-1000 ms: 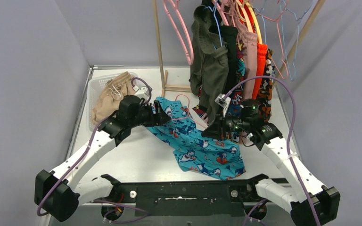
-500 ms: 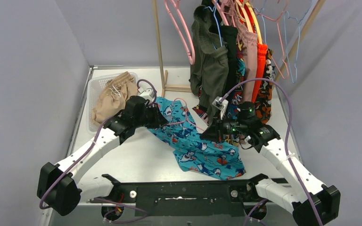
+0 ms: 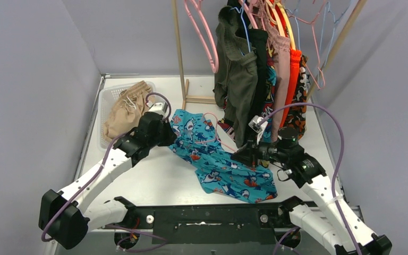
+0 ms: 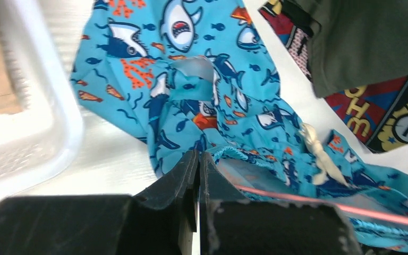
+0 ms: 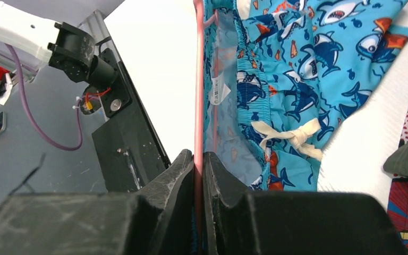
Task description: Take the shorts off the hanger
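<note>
White table (image 3: 154, 183) underneath. Hung up at the far side: olive green shorts (image 3: 239, 79) in front, other hung pairs (image 3: 284, 69) packed close behind. Nothing begun on any of these.

Down on the table, between the two arms: teal shark-print shorts (image 3: 223, 170), spread out and rumpled, with the pink hanger (image 5: 197, 79) running along the open waistband. Judged half done: down from the hanging row, not yet free of the hanger.

In the plastic basket (image 3: 102, 114) at far left: tan shorts (image 3: 125, 109), no hanger visible on them. Judged finished.

Left gripper (image 4: 198, 159): closed tight at the waistband edge, seemingly pinching the teal cloth. Right gripper (image 5: 198, 156): clamped on the thin hanger wire.

Left to do for this pair, by judgement: draw wire and cloth apart until the waistband slips clear. After that, the hung pairs one by one.
</note>
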Motion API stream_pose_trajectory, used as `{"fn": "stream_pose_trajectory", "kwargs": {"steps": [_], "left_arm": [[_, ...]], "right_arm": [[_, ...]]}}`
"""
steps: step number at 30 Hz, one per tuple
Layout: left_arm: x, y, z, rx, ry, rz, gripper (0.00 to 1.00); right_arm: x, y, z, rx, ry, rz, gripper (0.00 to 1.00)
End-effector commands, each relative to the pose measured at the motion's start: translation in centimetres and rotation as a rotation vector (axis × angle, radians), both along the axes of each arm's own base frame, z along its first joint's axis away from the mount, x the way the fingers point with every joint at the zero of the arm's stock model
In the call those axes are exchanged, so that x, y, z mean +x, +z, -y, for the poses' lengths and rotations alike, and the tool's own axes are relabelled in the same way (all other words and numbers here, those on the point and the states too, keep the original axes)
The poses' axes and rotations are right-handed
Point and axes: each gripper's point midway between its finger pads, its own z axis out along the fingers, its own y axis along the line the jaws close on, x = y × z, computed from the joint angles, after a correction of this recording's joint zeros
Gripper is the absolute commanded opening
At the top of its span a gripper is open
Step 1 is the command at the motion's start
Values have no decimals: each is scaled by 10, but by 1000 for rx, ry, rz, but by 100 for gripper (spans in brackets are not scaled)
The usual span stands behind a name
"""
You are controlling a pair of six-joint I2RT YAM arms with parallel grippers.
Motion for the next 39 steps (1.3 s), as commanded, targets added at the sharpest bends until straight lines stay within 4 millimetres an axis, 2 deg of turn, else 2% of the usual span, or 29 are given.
{"fn": "stream_pose_trajectory", "kwargs": {"steps": [1, 6, 10, 15, 21, 22, 26, 29, 35, 39], "left_arm": [[12, -9, -56, 135, 197, 26, 0], [11, -19, -63, 157, 213, -3, 0], [12, -13, -64, 141, 218, 16, 0], [11, -1, -53, 86, 159, 44, 0], [0, 21, -17, -102, 14, 86, 0], [-1, 27, -11, -148, 1, 101, 1], [-13, 43, 17, -342, -81, 108, 23], [-19, 57, 35, -454, -131, 112, 34], [-36, 105, 72, -669, -209, 177, 43], [-43, 112, 75, -790, -173, 179, 46]], "right_arm": [[-5, 42, 0, 83, 38, 214, 0], [-16, 55, 4, 125, 42, 291, 0], [-17, 66, 8, 162, 2, 336, 0], [-4, 59, 10, 143, -65, 289, 0], [28, 38, 9, 100, -177, 182, 0], [34, 35, 9, 93, -203, 164, 0], [58, 25, 8, 87, -291, 93, 0], [68, 21, -2, 116, -308, 47, 0], [84, 13, -41, 18, -373, 112, 0], [95, 8, -54, 2, -444, 136, 0]]}}
